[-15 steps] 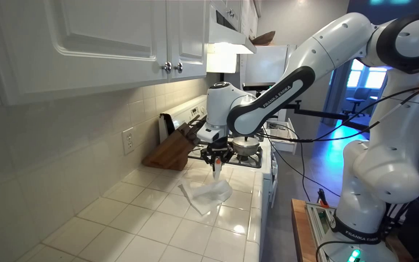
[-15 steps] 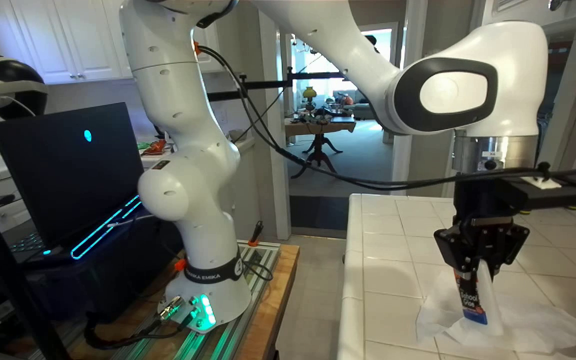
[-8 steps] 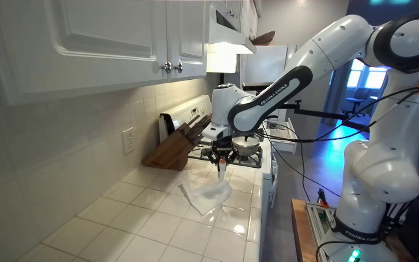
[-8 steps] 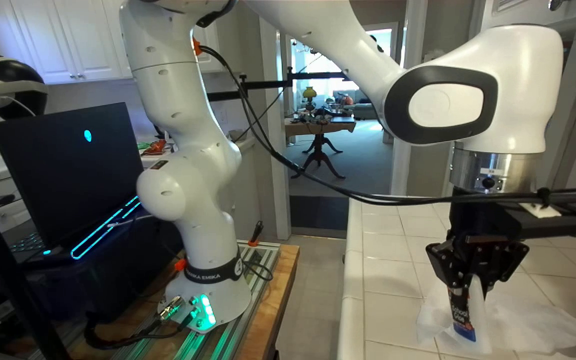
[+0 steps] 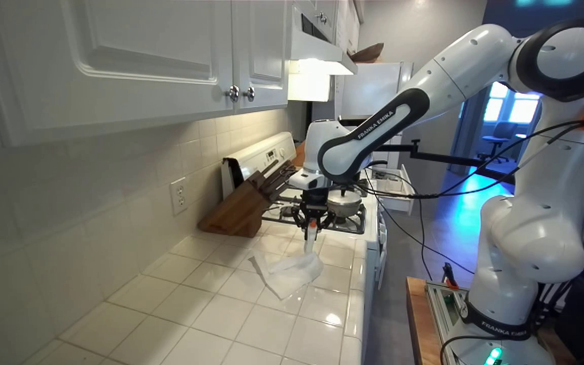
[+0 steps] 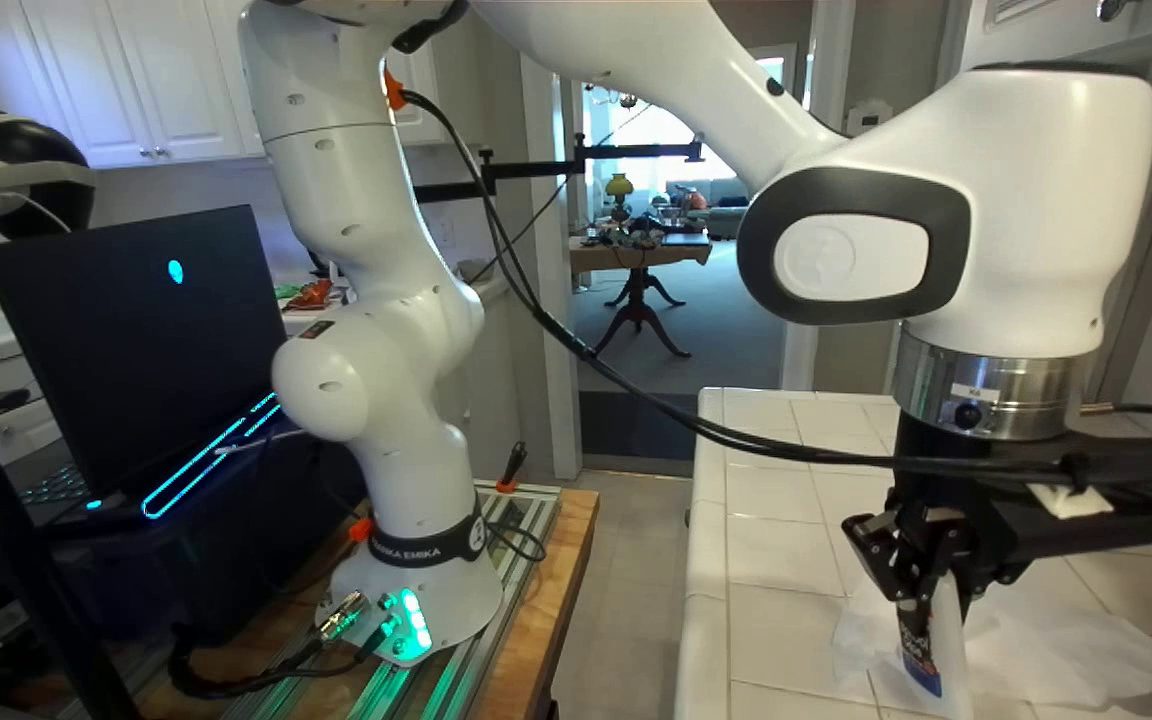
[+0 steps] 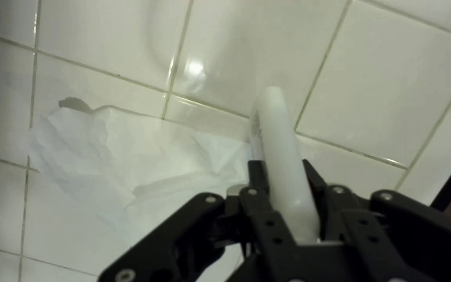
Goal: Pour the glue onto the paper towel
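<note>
My gripper (image 5: 314, 227) is shut on the glue (image 5: 310, 242), a slim whitish bottle held nearly upright, its orange top up between the fingers. In an exterior view the gripper (image 6: 936, 590) holds the glue (image 6: 952, 650) with its dark label partly showing; its lower end reaches the frame's bottom edge. The paper towel (image 5: 292, 274) lies rumpled on the tiled counter; it also shows in an exterior view (image 6: 1076, 645). In the wrist view the glue (image 7: 284, 156) sits between the fingers (image 7: 282, 168), beside the right part of the paper towel (image 7: 131, 156). I cannot tell whether the base touches anything.
A wooden knife block (image 5: 236, 208) stands by the wall behind the towel. A stove with a lidded pot (image 5: 343, 204) lies beyond the gripper. White cabinets (image 5: 160, 45) hang above the counter (image 5: 251, 324). Black cables (image 6: 676, 410) hang along the arm.
My gripper, still holding the glue, has moved right in one view and lower in the frame, with a slight tilt, in the other. The paper towel has not moved.
</note>
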Controlling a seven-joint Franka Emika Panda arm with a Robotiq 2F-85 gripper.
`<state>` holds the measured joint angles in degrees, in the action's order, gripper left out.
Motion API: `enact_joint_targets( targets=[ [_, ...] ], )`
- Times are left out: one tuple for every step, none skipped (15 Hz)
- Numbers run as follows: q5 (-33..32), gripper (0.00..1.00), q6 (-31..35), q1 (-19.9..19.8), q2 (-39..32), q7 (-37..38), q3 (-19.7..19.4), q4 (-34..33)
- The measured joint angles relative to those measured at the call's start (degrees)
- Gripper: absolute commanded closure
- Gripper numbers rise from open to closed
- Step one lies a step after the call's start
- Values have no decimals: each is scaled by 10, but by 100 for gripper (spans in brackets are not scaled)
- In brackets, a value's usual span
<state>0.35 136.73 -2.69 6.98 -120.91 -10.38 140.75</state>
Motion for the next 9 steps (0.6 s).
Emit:
enact_joint_targets(
  targets=[
    [14,94,0,-1,0,-12,-3,1],
    [24,94,0,-3,0,-19,-7,2],
    [33,94,0,-6,0,-27,-10,2],
    [41,94,0,-10,0,-33,-13,2],
    [46,94,0,-13,-1,-37,-17,2],
    [47,94,0,-17,-1,-38,-20,2],
    [47,94,0,-21,-1,-38,-23,2],
    [47,94,1,-23,-1,-39,-24,2],
    [47,94,1,-24,-1,-40,-24,2]
  ],
)
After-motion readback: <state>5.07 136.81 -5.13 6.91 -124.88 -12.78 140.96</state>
